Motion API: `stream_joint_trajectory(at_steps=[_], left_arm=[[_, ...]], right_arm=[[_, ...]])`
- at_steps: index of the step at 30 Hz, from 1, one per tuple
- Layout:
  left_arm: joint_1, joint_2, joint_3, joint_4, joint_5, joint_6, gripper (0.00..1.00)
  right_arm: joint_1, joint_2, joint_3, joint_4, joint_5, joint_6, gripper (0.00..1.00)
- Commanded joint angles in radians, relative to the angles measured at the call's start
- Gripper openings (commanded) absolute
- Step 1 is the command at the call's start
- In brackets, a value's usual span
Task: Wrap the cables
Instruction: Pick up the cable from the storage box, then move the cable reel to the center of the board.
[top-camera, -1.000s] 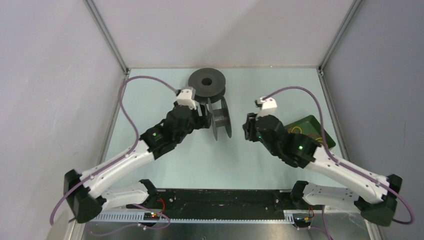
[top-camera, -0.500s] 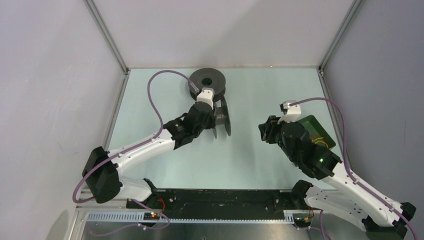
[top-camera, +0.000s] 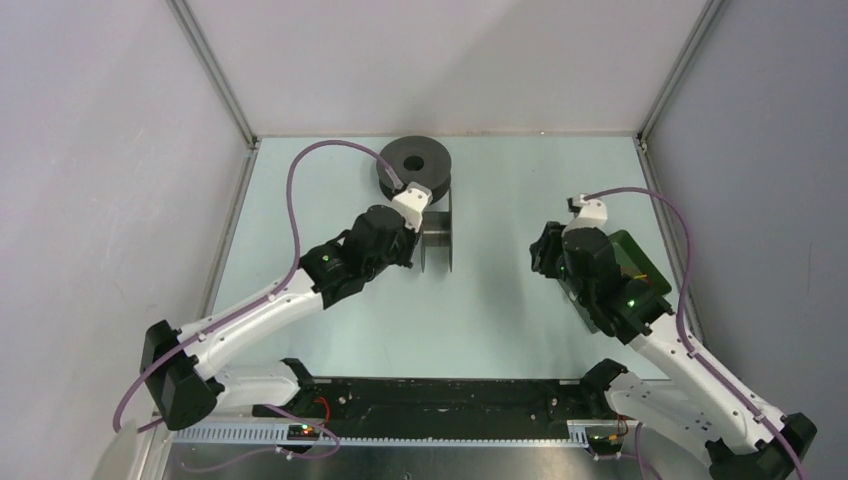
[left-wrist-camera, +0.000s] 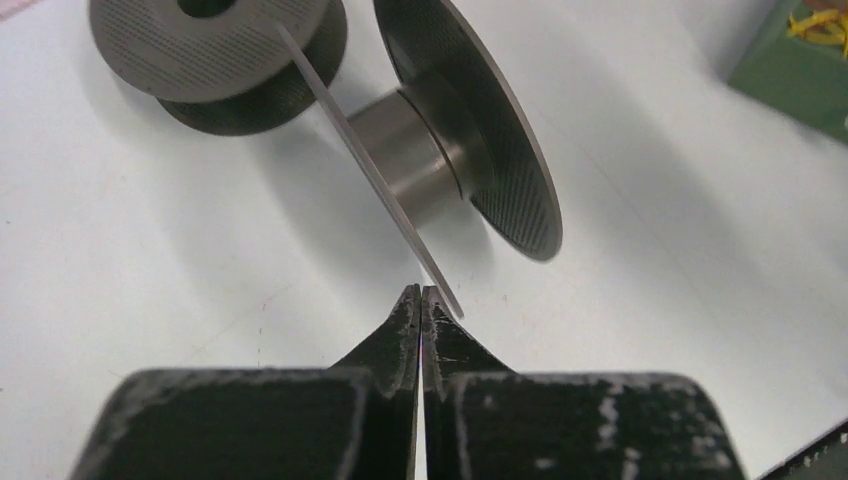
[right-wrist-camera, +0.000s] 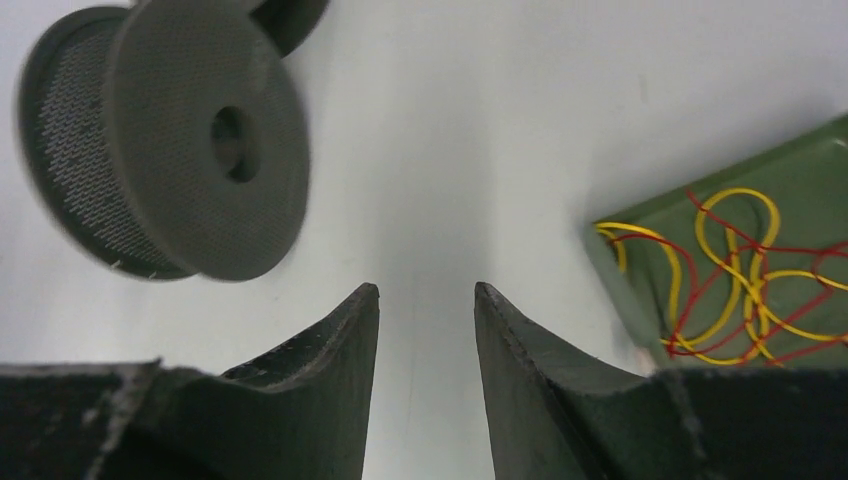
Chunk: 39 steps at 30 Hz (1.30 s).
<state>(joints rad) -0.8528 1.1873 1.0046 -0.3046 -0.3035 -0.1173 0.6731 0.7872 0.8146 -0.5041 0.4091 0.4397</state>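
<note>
We see the left gripper (left-wrist-camera: 421, 295), whose jaws stood apart a second ago, now with its tips pressed together just beside the near flange of the upright spool (left-wrist-camera: 430, 160). Its arm has barely moved. From above, the spool has turned, so its flanges now look edge-on. We also find the right gripper (right-wrist-camera: 425, 290) drawn back to the right, nearer the green tray (right-wrist-camera: 810, 160).
</note>
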Motion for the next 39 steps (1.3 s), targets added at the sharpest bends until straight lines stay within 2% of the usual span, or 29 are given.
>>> stream_joint_trajectory(at_steps=[1, 2, 7, 9, 12, 16, 19, 21, 26, 27, 29, 35, 39], left_arm=[[-0.003, -0.035, 0.02, -0.094, 0.065, 0.077, 0.0], [-0.003, -0.041, 0.019, -0.096, 0.041, 0.063, 0.02], [-0.002, 0.029, 0.09, -0.087, -0.105, -0.106, 0.4], [-0.001, 0.081, 0.127, -0.066, -0.178, -0.139, 0.49], [0.011, 0.163, 0.165, -0.012, -0.215, -0.17, 0.58], [0.043, 0.239, 0.183, 0.068, -0.175, -0.19, 0.61], [0.048, 0.3, 0.193, 0.112, -0.134, -0.183, 0.57], [0.051, 0.327, 0.202, 0.113, -0.128, -0.179, 0.5], [0.052, 0.301, 0.176, 0.09, -0.121, -0.103, 0.2], [0.053, 0.285, 0.175, 0.073, -0.118, -0.083, 0.16], [0.053, 0.261, 0.18, 0.024, -0.11, -0.023, 0.02], [0.059, 0.111, 0.114, -0.09, -0.003, 0.129, 0.0], [0.062, 0.015, 0.056, -0.131, 0.108, 0.171, 0.0]], right_arm=[[-0.182, 0.004, -0.002, -0.036, -0.112, -0.012, 0.45], [-0.215, 0.004, -0.002, -0.046, -0.137, -0.018, 0.45], [-0.425, 0.035, -0.002, -0.06, -0.277, -0.038, 0.45], [-0.462, 0.043, -0.003, -0.055, -0.32, -0.04, 0.45], [-0.473, 0.029, -0.022, -0.029, -0.385, -0.038, 0.45], [-0.474, 0.008, -0.042, -0.01, -0.465, -0.035, 0.45], [-0.475, -0.01, -0.055, -0.01, -0.47, -0.045, 0.45], [-0.476, -0.019, -0.06, -0.017, -0.461, -0.052, 0.45], [-0.488, -0.038, -0.076, -0.038, -0.441, -0.073, 0.45], [-0.492, -0.039, -0.08, -0.044, -0.451, -0.082, 0.45], [-0.521, -0.037, -0.081, -0.053, -0.494, -0.101, 0.45], [-0.695, -0.005, -0.081, -0.052, -0.633, -0.083, 0.46], [-0.723, 0.035, -0.081, -0.051, -0.619, -0.086, 0.45]])
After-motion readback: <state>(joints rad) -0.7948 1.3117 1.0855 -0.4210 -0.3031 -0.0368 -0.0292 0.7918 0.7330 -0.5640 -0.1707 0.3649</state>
